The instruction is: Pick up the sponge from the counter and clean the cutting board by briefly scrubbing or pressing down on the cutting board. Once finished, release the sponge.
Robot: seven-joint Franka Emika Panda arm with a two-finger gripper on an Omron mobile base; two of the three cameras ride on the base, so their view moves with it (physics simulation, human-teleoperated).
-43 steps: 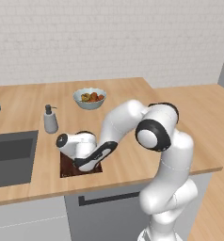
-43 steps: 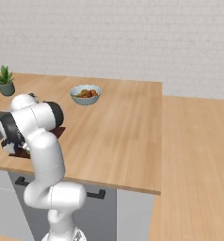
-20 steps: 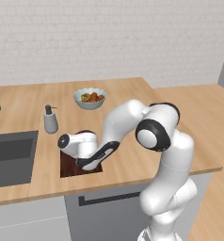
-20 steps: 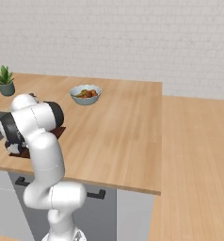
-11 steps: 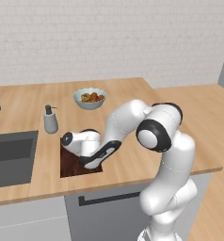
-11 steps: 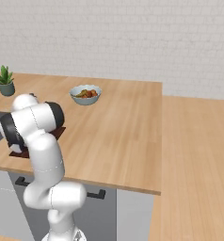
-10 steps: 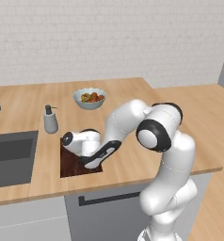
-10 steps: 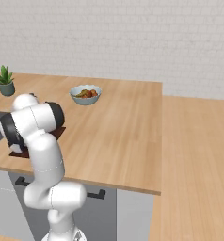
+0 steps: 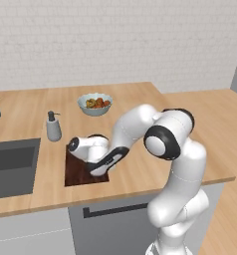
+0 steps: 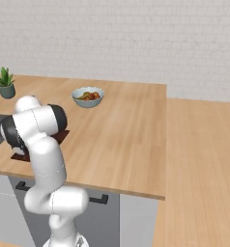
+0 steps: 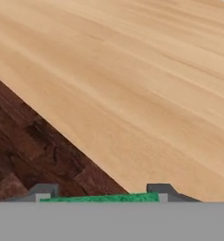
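Between the fingers sits the sponge, clamped across its green top, long axis running finger to finger. Just under it lies the board, near its edge; bare counter begins beside. Pressing goes straight down.

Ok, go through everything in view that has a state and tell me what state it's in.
gripper: shut on the sponge, low over the cutting board.
sponge: held between the fingertips.
cutting board: flat on the counter.
bowl: upright, filled with food.
soap dispenser: upright beside the sink.
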